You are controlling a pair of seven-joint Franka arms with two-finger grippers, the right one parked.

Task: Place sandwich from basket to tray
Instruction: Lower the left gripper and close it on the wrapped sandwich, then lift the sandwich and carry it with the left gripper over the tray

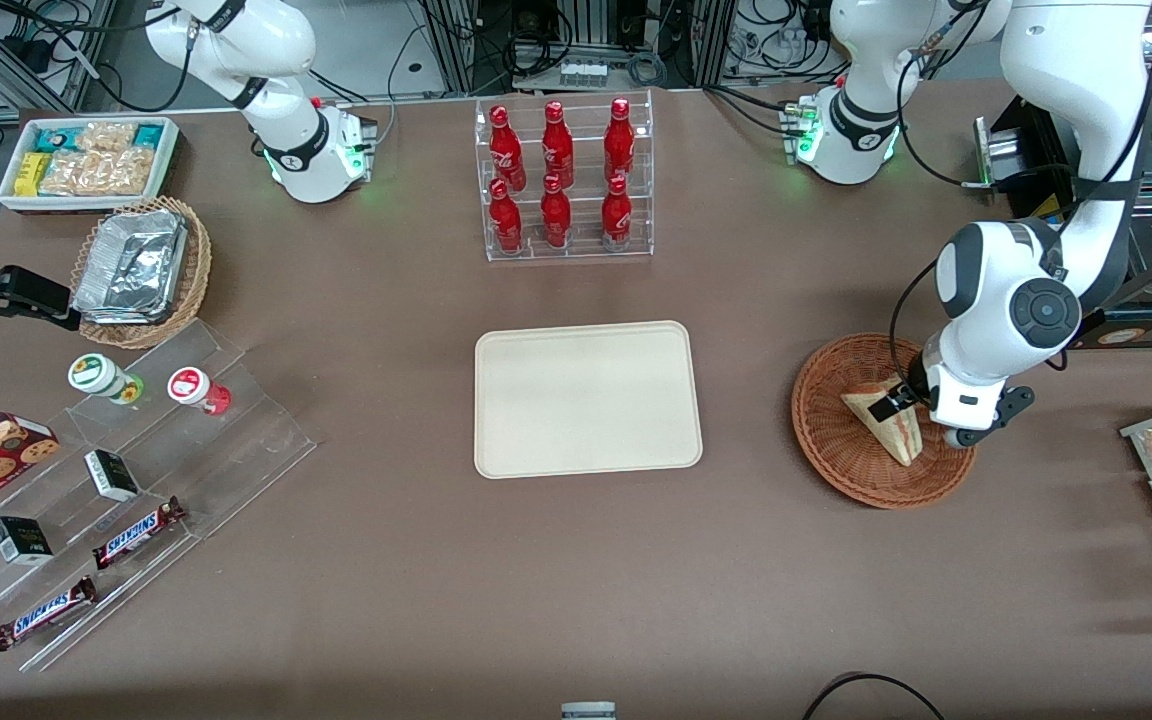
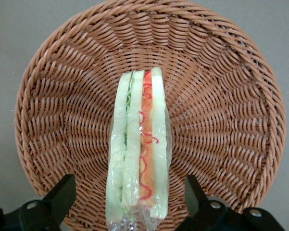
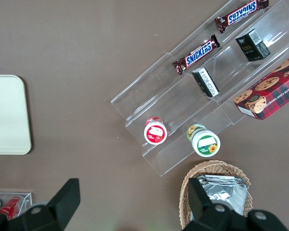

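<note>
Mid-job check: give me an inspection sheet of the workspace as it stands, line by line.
Surface: brown table, no spills seen.
Job's things: wrapped triangular sandwich lies in the round reddish-brown wicker basket; the flat cream rectangular tray holds nothing.
Clutter: clear rack of red bottles, farther from the front camera than the tray; toward the parked arm's end, tan basket of foil containers, white bin of snack packets, clear stepped stand with Snickers bars.
Grippers: left claw open, fingers either side of the sandwich, down in the basket.
Cables: black cable at the table's near edge.
Surroundings: equipment racks and wiring past the table.
</note>
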